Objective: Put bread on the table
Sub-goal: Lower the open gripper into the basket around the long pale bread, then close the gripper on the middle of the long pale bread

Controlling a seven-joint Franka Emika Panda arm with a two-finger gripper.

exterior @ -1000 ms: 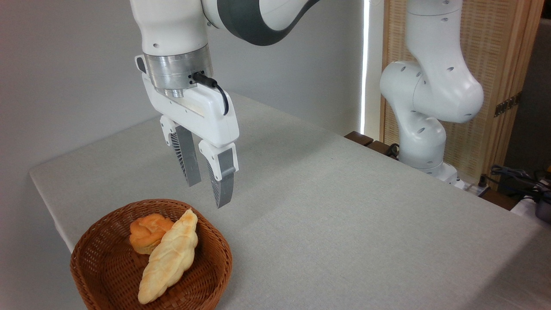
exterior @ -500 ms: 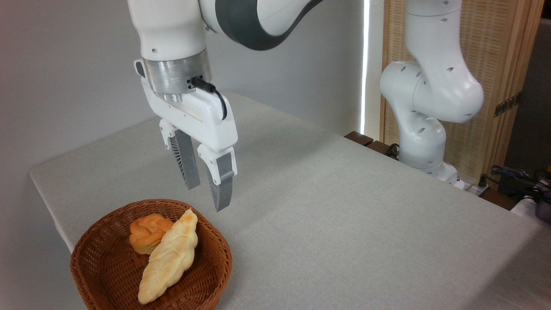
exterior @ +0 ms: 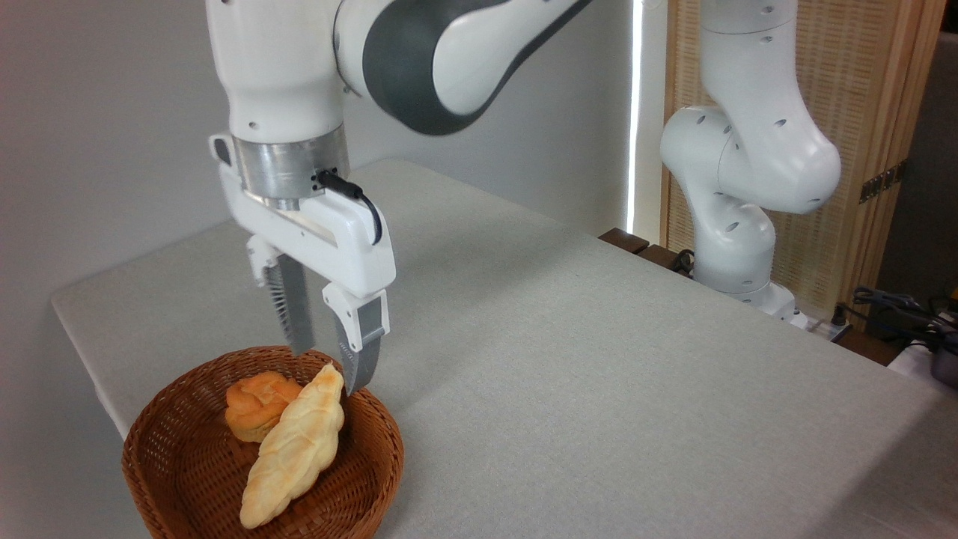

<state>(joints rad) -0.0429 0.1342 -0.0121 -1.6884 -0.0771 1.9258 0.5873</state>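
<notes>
While claw (exterior: 329,370) hovers, basket (exterior: 161,457) holds bread (exterior: 293,445), bun (exterior: 256,404).

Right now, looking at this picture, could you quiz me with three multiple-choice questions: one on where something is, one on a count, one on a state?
1. Where does the long braided bread lie?
A. On the bare cloth
B. In the wicker basket
C. Between the fingers

2. How many baked items are in the basket?
A. One
B. Two
C. Four

3. What state is the end effector in?
A. Open, holding nothing
B. Shut on the bread
C. Shut on the orange bun

Answers:
1. B: the loaf rests inside the basket, leaning on the bun.
2. B: only the loaf and the bun show.
3. A: a gap shows between the fingers, which hang above the basket's far rim.
</notes>
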